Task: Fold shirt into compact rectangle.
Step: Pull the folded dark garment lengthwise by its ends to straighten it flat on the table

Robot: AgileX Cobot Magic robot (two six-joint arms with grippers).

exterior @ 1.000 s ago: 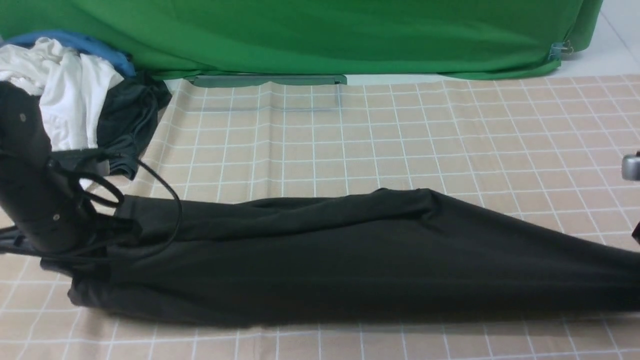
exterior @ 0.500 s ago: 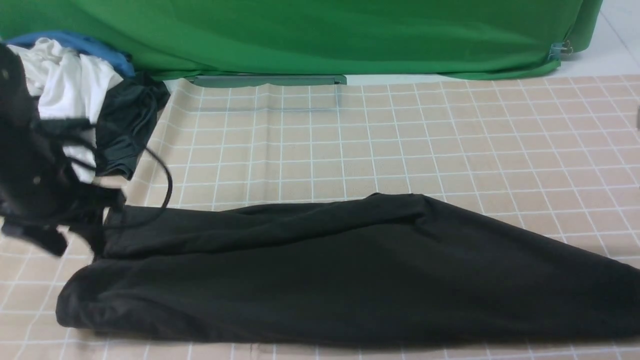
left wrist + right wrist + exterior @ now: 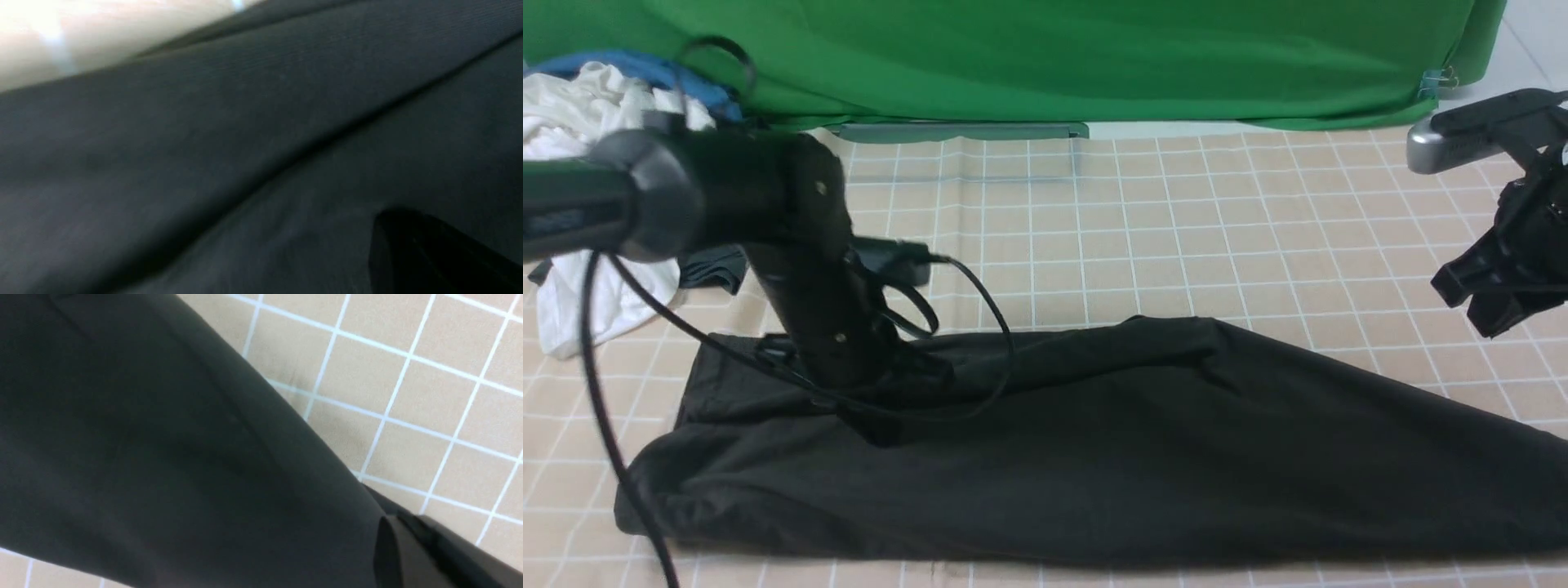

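Ahead, the black shirt [image 3: 1143, 441] lies in a long band on the checked tablecloth [image 3: 1176, 220]. The clenched left gripper [image 3: 882, 420] presses into it, while the clenched right gripper [image 3: 1490, 306] hangs empty, apart. Left wrist: shirt fabric close up. Right wrist: shirt edge over tablecloth.

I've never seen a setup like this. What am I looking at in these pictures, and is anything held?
A robot with two arms, each ending in a gripper. The wide picture looks forward from between them; the other two come from wrist cameras. A black shirt lies as a long strip on a checked cloth, other clothes heaped far left. The left gripper is closed, down on the shirt; whether it pinches fabric is unclear. The right gripper hangs closed, holding nothing.
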